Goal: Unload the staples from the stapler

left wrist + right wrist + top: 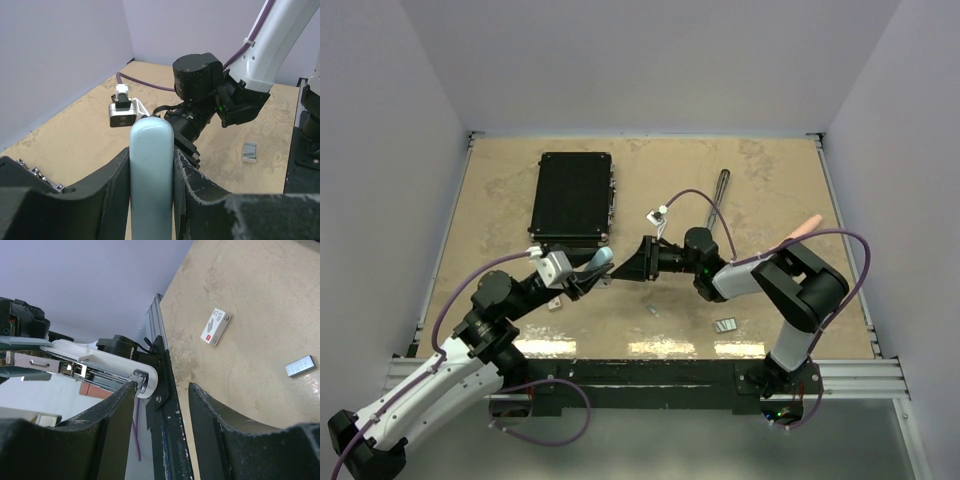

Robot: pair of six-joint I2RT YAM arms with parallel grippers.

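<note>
Left fingers (pixel 112 192) clamp pale blue stapler (pixel 151 170); right fingers (pixel 220 425) apart around its tip; staples (pixel 300 365) on table (pixel 260 300)

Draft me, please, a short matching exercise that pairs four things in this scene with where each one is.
Things:
1. stapler
2. black case
3. white box with red mark
4. strip of staples

Places:
A. lying near the front edge of the table, right side
B. far left part of the table
C. clamped between the fingers of the left gripper
D. near the table's front edge, left of the middle

Pairs: 1-C, 2-B, 3-D, 4-A.
</note>
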